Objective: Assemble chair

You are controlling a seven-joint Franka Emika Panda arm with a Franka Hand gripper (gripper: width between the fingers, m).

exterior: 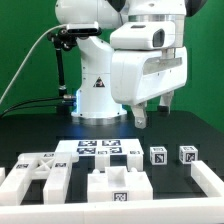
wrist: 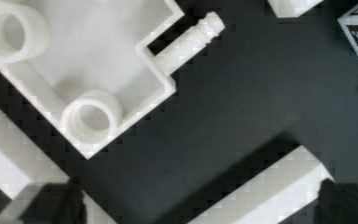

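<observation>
The chair was still in loose pieces, spread over the black worktop below and in front of the arm. Along the near edge of the exterior view lay several matte white blocky parts: a notched block in the middle, a forked piece toward that view's left, and a long slab at its right. Behind them stood two small tagged posts, and the marker board lay flat at the foot of the robot base.

The gripper hung above the worktop with its jaws spread wide and nothing between them, well clear of every part. The wrist view looked down on a flat white panel with two round sockets and a stubby tab, lying on the dark surface.

The parts looked like rigid moulded plastic, probably light, stiff and not fragile. Their smooth faces could be a little slippery, so a hold across two parallel flat sides seemed safer than one on a corner or a peg. The panel's straight edge, or the narrow body of a post, seemed the likeliest place to take hold; the sockets were best left free for joining.

The worktop was a flat, matte black sheet, apparently offering some friction. Open space remained between the rear posts and the front row, but the front pieces lay close together, leaving little room for the jaws there. A green backdrop closed the scene behind.
</observation>
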